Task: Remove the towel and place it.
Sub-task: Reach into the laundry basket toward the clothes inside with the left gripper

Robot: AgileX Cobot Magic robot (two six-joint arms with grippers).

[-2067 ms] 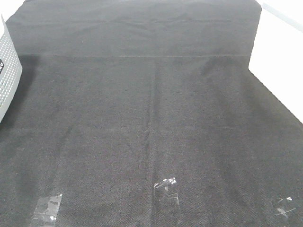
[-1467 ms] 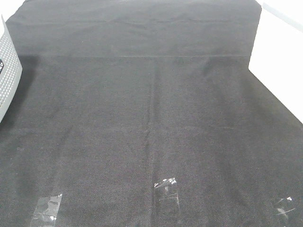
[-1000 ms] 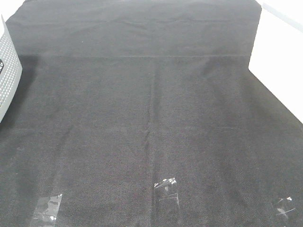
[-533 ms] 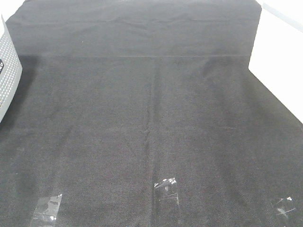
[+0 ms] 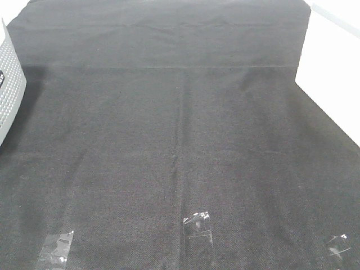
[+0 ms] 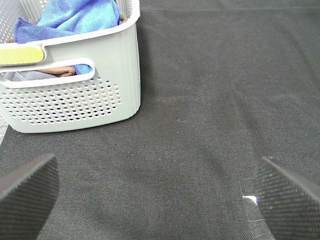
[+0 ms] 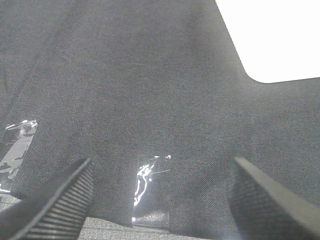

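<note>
start of task, nothing grasped yet. towel (image 6: pixel 75 17) sits bunched inside the grey basket (image 6: pixel 80 95) at the left edge of the counter (image 5: pixel 337 73). left hand (image 6: pixel 160 192) and right hand (image 7: pixel 162 200) both gape wide, empty, above the black cloth (image 5: pixel 180 140). next, probably: left hand reaches into basket, pinches a fold, lifts it clear of the rim.

- I could read no words or numbers anywhere.
- The basket (image 5: pixel 8 84) bore a dark mark (image 5: pixel 1 76) at the high view's edge, cut off and unreadable.
</note>
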